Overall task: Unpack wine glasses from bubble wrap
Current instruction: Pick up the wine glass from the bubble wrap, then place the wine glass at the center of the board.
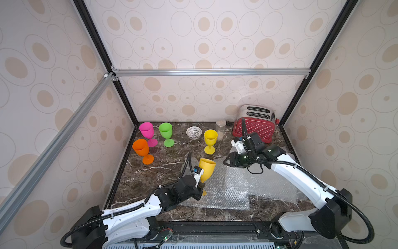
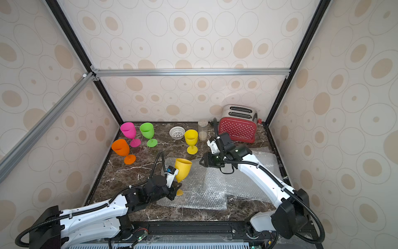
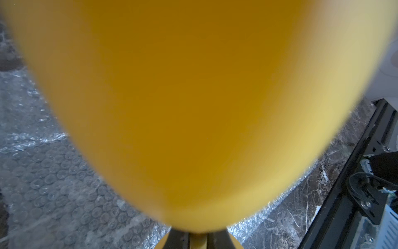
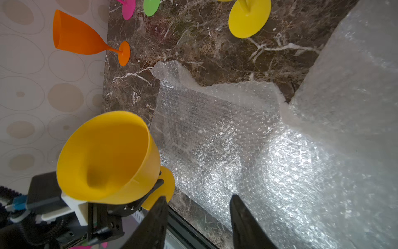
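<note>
My left gripper (image 1: 201, 187) (image 2: 178, 186) (image 3: 198, 240) is shut on the stem of the amber yellow wine glass (image 1: 206, 170) (image 2: 183, 169) (image 4: 107, 157). The glass is held tilted just above the flat bubble wrap (image 1: 232, 189) (image 2: 206, 189) (image 4: 237, 140), and its bowl (image 3: 193, 107) fills the left wrist view. My right gripper (image 1: 226, 162) (image 2: 201, 162) (image 4: 199, 197) hovers open over the wrap to the right of the glass, with nothing between its fingers. Pink (image 1: 146, 130), green (image 1: 165, 130), orange (image 1: 141, 147) and bright yellow (image 1: 210, 137) wine glasses stand upright and unwrapped at the back.
A red toaster (image 1: 255, 126) stands at the back right, just behind my right wrist. A clear jar (image 1: 220, 129) and a small white lattice bowl (image 1: 193, 132) sit near the back wall. Patterned walls close in the marble table (image 1: 150, 172) on three sides.
</note>
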